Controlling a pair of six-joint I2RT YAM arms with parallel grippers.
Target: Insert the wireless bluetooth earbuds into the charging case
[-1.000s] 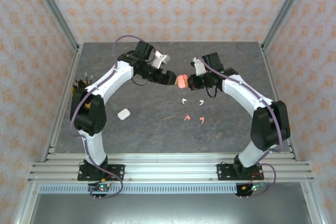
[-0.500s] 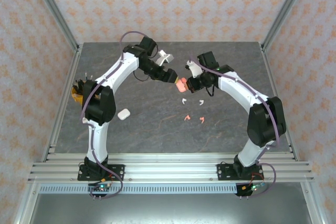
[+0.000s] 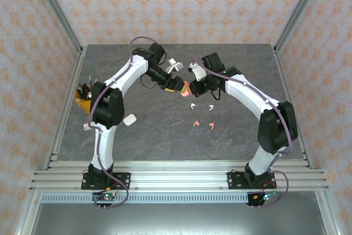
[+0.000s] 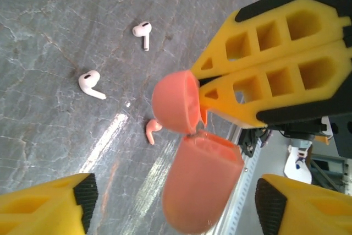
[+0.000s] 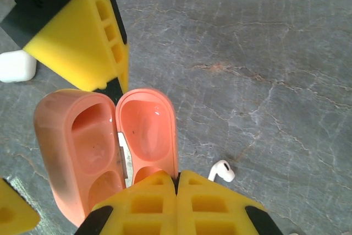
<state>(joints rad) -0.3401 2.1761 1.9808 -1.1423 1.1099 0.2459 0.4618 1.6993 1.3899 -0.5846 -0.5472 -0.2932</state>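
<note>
Lid (image 5: 146, 130) and body of the salmon charging case (image 4: 201, 188) hung apart in the air above the tabletop (image 3: 154, 138), between the two arms, and both wells inside looked empty. The right end effector (image 5: 177, 182) had its fingers pressed together on the rim of the lid, which seemed to be what kept the case aloft and folded open. The left end effector (image 3: 175, 85) stood spread, one finger on each side of the case body with a gap showing on both sides, so it gripped nothing. In my reading it was placed there to take the body and steady it, leaving the wells exposed for loading. The white earbuds (image 3: 192, 105) lay on the tabletop just beneath the raised case, and the salmon earbuds (image 3: 194, 123) lay a little nearer the arm bases, all four loose and apart from one another. A white case (image 3: 130, 119) sat well off to the left. No earbud had gone in yet, and with the right arm busy on the case, a firm hold by the left would probably be needed before either could fetch one.
</note>
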